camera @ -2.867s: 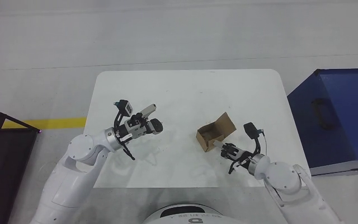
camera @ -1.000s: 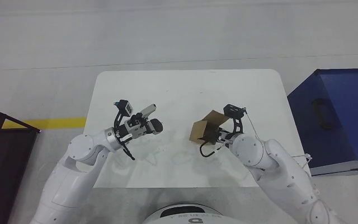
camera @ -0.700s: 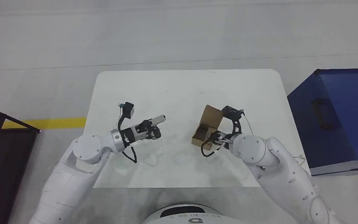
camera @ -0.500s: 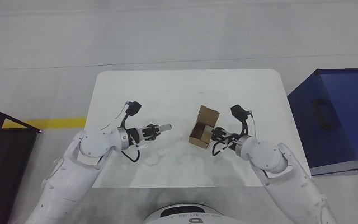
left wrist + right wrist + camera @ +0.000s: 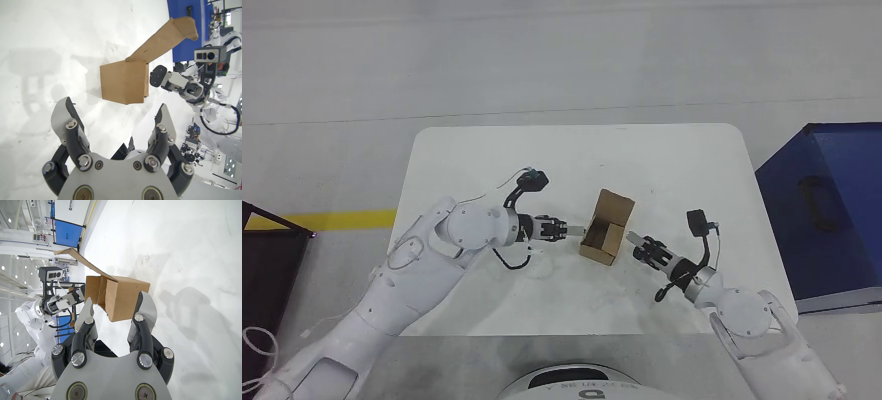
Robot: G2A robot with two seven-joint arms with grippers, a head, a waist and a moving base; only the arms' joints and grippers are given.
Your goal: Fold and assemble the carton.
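Carton (image 5: 606,228) sits on table (image 5: 672,165) between left gripper (image 5: 564,231) and right gripper (image 5: 636,244), flap raised

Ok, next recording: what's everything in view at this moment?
carton: one, brown, middle of the table, one flap standing open
table: one, white, under the carton
bin: one, blue, on the floor beside the table
floor line: one, yellow, on the floor off the table's other side
left claw: one, open, just short of the carton
right claw: one, open, at the carton's opposite side
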